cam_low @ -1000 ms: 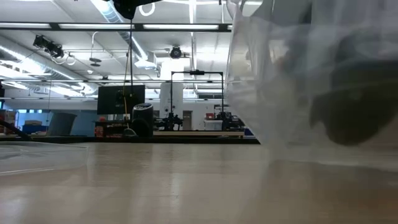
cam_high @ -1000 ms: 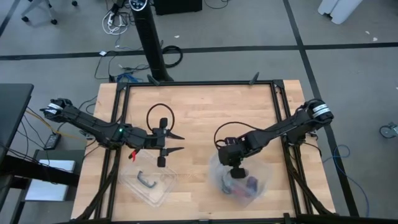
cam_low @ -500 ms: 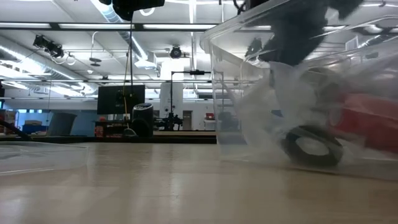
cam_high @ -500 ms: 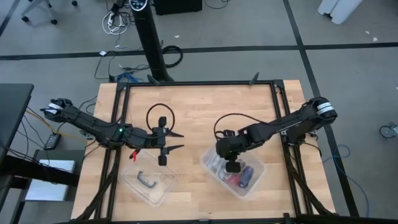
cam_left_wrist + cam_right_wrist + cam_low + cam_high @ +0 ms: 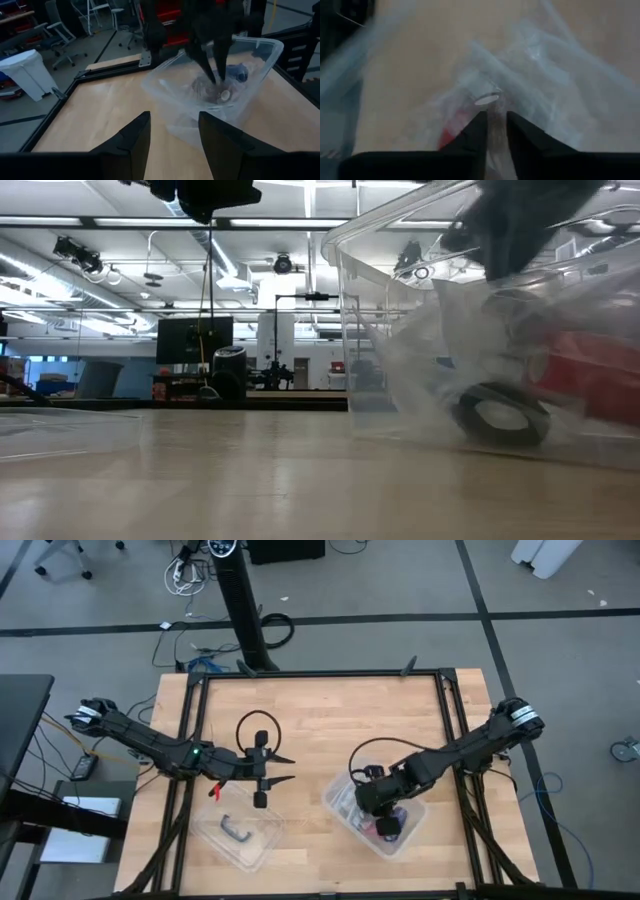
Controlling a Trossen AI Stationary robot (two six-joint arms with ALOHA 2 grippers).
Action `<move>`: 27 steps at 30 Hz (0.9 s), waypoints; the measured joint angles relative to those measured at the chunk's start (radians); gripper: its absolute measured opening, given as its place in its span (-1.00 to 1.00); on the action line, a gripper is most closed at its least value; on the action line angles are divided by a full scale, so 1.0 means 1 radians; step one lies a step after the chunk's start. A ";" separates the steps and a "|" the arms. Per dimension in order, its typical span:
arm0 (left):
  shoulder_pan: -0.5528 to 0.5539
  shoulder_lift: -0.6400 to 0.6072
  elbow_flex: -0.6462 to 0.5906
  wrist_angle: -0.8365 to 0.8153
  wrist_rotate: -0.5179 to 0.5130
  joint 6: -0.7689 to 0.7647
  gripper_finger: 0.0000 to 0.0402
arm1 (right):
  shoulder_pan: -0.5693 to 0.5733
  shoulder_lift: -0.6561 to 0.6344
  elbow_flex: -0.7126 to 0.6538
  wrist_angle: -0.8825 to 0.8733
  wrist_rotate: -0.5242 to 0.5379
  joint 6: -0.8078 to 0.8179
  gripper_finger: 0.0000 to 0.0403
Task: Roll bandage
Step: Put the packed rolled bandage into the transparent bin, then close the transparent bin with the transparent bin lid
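A clear plastic tub (image 5: 345, 802) stands flat on the table at the near right. It holds a red thing (image 5: 585, 375), a dark ring (image 5: 500, 412) and a brownish wad (image 5: 204, 87) that seems to be the bandage. My right gripper (image 5: 212, 75) points steeply down into the tub, over the wad. Its fingers stand a narrow gap apart (image 5: 493, 125), and I see nothing between them. My left gripper (image 5: 280, 768) waits part open and level, left of the tub, its fingers pointing toward it. My right gripper's fingertips (image 5: 218, 80) hang inside the tub, close over the brownish wad and crumpled clear plastic. I cannot tell whether they touch either.
The tub's clear lid (image 5: 238, 835) with a black handle piece lies at the near left, below my left gripper. A black cable loop (image 5: 256, 725) arches up from that gripper. Bare wood shows at the table's middle and far side.
A second ago the tub was tipped up, close in front of the low camera. It has come down flat on the table and stayed there. My right gripper has since risen a little inside it.
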 joint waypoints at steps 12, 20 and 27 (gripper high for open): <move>0.000 0.000 -0.053 0.078 0.002 -0.019 -0.15 | -0.009 -0.031 0.050 -0.101 0.074 0.140 -0.83; -0.015 -0.014 -0.053 0.083 0.000 -0.019 -0.15 | -0.015 -0.109 0.138 -0.428 0.308 0.499 -0.37; -0.063 -0.070 -0.053 0.085 -0.003 -0.014 -0.15 | -0.063 -0.087 0.120 -0.538 0.368 0.579 -0.17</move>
